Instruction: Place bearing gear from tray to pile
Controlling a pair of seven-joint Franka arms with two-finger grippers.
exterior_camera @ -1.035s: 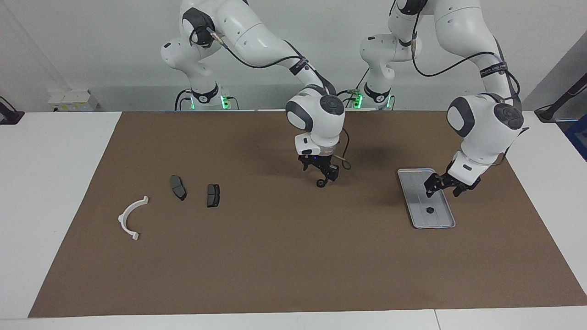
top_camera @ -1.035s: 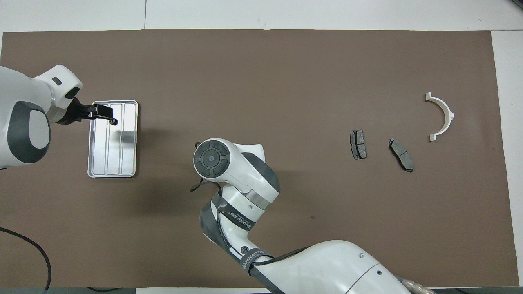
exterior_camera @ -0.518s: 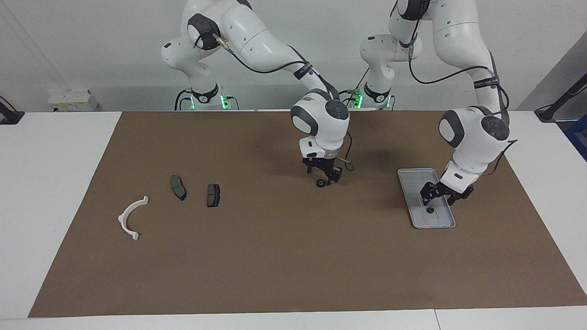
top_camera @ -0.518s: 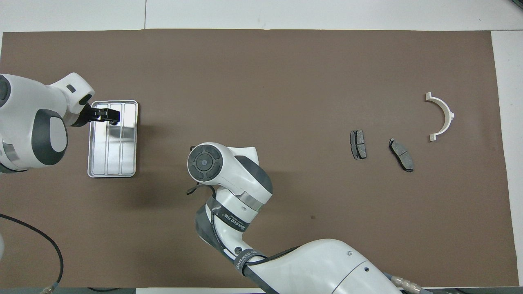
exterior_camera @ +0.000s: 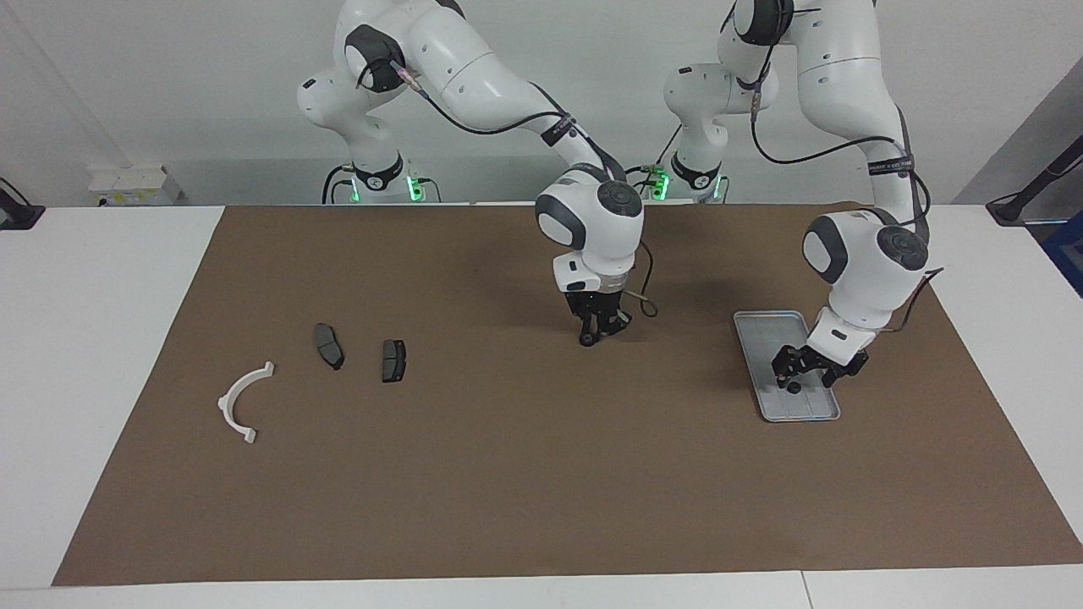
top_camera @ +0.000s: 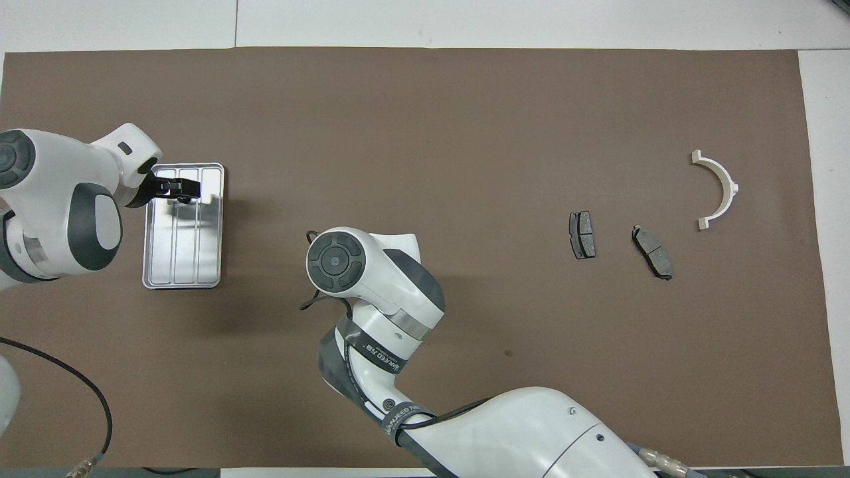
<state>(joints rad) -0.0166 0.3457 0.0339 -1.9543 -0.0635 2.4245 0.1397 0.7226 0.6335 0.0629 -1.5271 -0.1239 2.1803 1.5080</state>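
Toward the left arm's end of the table (exterior_camera: 101, 338), on a brown mat (exterior_camera: 508, 474): the metal tray (exterior_camera: 761, 330), lengthwise away from the robots. Inside it, at the end farther from the robots, a small dark gear (exterior_camera: 794, 388), hard to make out and partly masked by the left gripper (exterior_camera: 795, 378), lowered into the tray right over it. Those fingers are spread; impossible to tell whether they are touching the gear at all. From overhead, just the edge of the gear peeks out from under that gripper (top_camera: 189, 192). Over the middle of the mat, the right gripper (exterior_camera: 592, 334), pointing straight down, fingers drawn together and pinching a dark round piece (exterior_camera: 585, 341) at their tips, very low over the mat; contact with the mat not readable. Hidden overhead beneath its own wrist. Toward the right arm's end, the pile, all apart from one another: a white half-ring (exterior_camera: 223, 402) and two dark pads (exterior_camera: 328, 345), the second pad (exterior_camera: 393, 360) nearest the middle.
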